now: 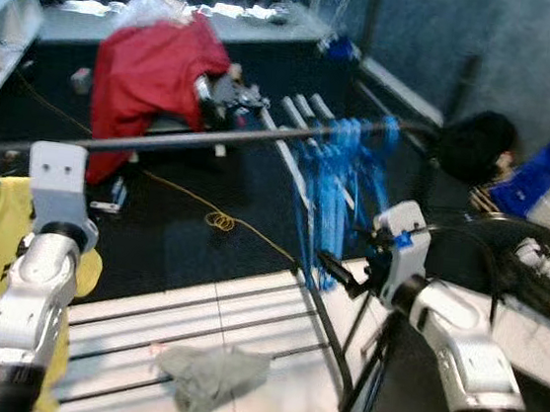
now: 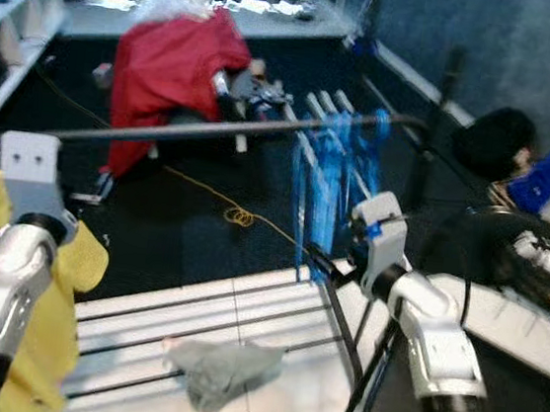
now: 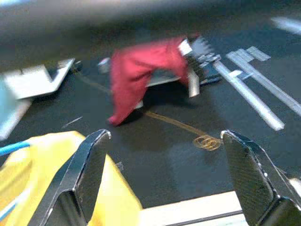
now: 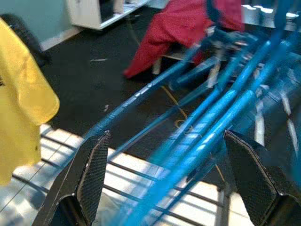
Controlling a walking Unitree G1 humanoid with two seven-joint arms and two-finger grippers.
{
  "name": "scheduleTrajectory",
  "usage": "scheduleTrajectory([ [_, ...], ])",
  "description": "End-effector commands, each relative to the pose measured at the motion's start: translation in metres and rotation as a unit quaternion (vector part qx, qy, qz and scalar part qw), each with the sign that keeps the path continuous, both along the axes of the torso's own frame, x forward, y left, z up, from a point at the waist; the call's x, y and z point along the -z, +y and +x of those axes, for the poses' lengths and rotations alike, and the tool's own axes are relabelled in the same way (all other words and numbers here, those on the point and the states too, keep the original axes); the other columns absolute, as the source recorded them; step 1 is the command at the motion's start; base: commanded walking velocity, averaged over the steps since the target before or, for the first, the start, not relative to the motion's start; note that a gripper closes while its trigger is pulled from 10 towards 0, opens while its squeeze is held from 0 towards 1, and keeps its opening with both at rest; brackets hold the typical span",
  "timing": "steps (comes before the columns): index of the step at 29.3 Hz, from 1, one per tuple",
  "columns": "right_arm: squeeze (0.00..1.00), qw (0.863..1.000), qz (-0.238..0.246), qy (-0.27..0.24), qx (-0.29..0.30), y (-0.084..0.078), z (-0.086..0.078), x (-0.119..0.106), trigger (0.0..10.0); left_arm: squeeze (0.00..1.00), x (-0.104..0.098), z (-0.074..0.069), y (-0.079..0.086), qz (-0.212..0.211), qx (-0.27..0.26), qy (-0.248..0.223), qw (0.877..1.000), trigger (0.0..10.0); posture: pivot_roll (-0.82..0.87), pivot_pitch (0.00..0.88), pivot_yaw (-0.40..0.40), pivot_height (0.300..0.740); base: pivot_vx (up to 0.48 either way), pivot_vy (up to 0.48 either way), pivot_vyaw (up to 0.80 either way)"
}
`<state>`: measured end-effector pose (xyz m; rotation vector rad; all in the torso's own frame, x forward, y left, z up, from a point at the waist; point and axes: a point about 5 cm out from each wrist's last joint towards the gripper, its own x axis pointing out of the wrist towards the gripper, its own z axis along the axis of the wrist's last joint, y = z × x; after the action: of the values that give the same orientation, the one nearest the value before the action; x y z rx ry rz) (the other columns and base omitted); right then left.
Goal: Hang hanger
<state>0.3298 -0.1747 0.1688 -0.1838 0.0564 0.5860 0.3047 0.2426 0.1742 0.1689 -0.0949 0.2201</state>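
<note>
Both hands open: left hand (image 3: pixel 162 181), right hand (image 4: pixel 169 181) nr blue hangers (image 1: pixel 343 179), 1 rail (image 1: pixel 223 138).

Floor: dark carpet (image 1: pixel 182 235) across the middle of the frame; white tile (image 1: pixel 262 403) along the lower edge. A yellow cable (image 1: pixel 216 219) lies coiled on the carpet at centre. A grey cloth (image 1: pixel 211 376) lies over a low bar of the rack, lower centre. Blue-grey wall (image 1: pixel 512 44) at upper right. White shelving (image 1: pixel 1 36) at upper left. A red cloth (image 1: pixel 155 78) drapes furniture, upper centre. Bright light falls along the top edge.
</note>
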Motion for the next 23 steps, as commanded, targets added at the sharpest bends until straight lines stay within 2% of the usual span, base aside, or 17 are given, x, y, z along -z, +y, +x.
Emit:
scheduleTrajectory([
  [1, 0.0, 1.0, -0.015, 0.01, 0.01, -0.004, 0.0, 0.007, 10.0, 0.0, 0.009, -0.002, -0.002, 0.019, 0.003, 0.023, 1.0, 10.0, -0.06, 0.0, -0.007, 0.74, 0.0, 0.0, 0.0],
  [3, 0.0, 1.0, -0.021, 0.009, -0.001, -0.003, 0.001, 0.005, 10.0, 0.0, 0.012, -0.006, -0.001, 0.021, -0.003, 0.026, 0.999, 10.0, -0.05, 0.0, -0.023, 0.74, 0.0, 0.0, 0.8],
  [5, 0.0, 0.999, -0.025, 0.013, -0.035, 0.003, -0.002, 0.003, 10.0, 0.0, 0.018, -0.016, 0.009, 0.014, -0.017, 0.031, 0.999, 10.0, -0.04, 0.0, -0.026, 0.74, 0.0, 0.0, 0.8],
  [7, 0.0, 0.999, -0.027, 0.015, -0.045, 0.004, -0.004, 0.004, 10.0, 0.0, 0.02, -0.02, 0.013, 0.014, -0.021, 0.034, 0.999, 10.0, -0.04, 0.0, -0.026, 0.74, 0.0, 0.0, 0.8],
  [10, 0.0, 0.998, -0.026, 0.019, -0.055, 0.006, -0.006, 0.004, 10.0, 0.0, 0.021, -0.026, 0.019, 0.023, -0.017, 0.041, 0.999, 10.0, -0.04, 0.0, -0.026, 0.74, 0.0, 0.0, 0.8],
  [11, 0.0, 0.997, -0.029, 0.022, -0.064, 0.007, -0.008, 0.005, 10.0, 0.0, 0.021, -0.032, 0.027, 0.032, -0.013, 0.044, 0.998, 10.0, -0.05, 0.0, -0.027, 0.74, 0.0, 0.0, 0.8],
  [13, 0.0, 0.997, -0.029, 0.022, -0.064, 0.007, -0.008, 0.005, 10.0, 0.0, 0.021, -0.032, 0.027, 0.032, -0.013, 0.044, 0.998, 10.0, -0.05, 0.0, -0.027, 0.74, 0.0, 0.0, 0.8],
  [14, 0.0, 0.997, -0.035, 0.024, -0.07, 0.008, -0.009, 0.006, 10.0, 0.0, 0.019, -0.038, 0.035, 0.039, 0.0, 0.047, 0.998, 10.0, -0.04, 0.0, -0.028, 0.74, 0.0, 0.0, 0.8],
  [16, 0.0, 0.997, -0.035, 0.024, -0.07, 0.008, -0.009, 0.006, 10.0, 0.0, 0.019, -0.038, 0.035, 0.039, 0.0, 0.047, 0.998, 10.0, -0.04, 0.0, -0.028, 0.74, 0.0, 0.0, 0.8],
  [17, 0.0, 0.996, -0.044, 0.024, -0.067, 0.007, -0.009, 0.007, 10.0, 0.0, 0.017, -0.044, 0.041, 0.038, 0.026, 0.049, 0.998, 10.0, -0.05, 0.0, -0.024, 0.74, 0.0, 0.0, 0.61],
  [18, 0.0, 0.996, -0.044, 0.024, -0.067, 0.007, -0.009, 0.007, 10.0, 0.0, 0.017, -0.044, 0.041, 0.038, 0.026, 0.049, 0.998, 10.0, -0.05, 0.0, -0.024, 0.74, 0.0, 0.0, 0.61],
  [19, 0.0, 0.997, -0.056, 0.025, -0.042, 0.003, -0.007, 0.01, 10.0, 0.0, 0.011, -0.05, 0.042, 0.023, 0.074, 0.044, 0.996, 10.0, -0.05, 0.0, -0.02, 0.74, 0.0, 0.0, 0.0],
  [22, 0.0, 0.997, -0.056, 0.025, -0.042, 0.003, -0.007, 0.01, 10.0, 0.0, 0.011, -0.05, 0.042, 0.023, 0.074, 0.044, 0.996, 10.0, -0.05, 0.0, -0.02, 0.74, 0.0, 0.0, 0.0],
  [23, 0.0, 0.997, -0.072, 0.027, -0.013, -0.001, -0.005, 0.013, 10.0, 0.0, 0.004, -0.053, 0.038, 0.007, 0.129, 0.032, 0.991, 10.0, -0.06, 0.0, -0.018, 0.74, 0.0, 0.0, 0.0],
])
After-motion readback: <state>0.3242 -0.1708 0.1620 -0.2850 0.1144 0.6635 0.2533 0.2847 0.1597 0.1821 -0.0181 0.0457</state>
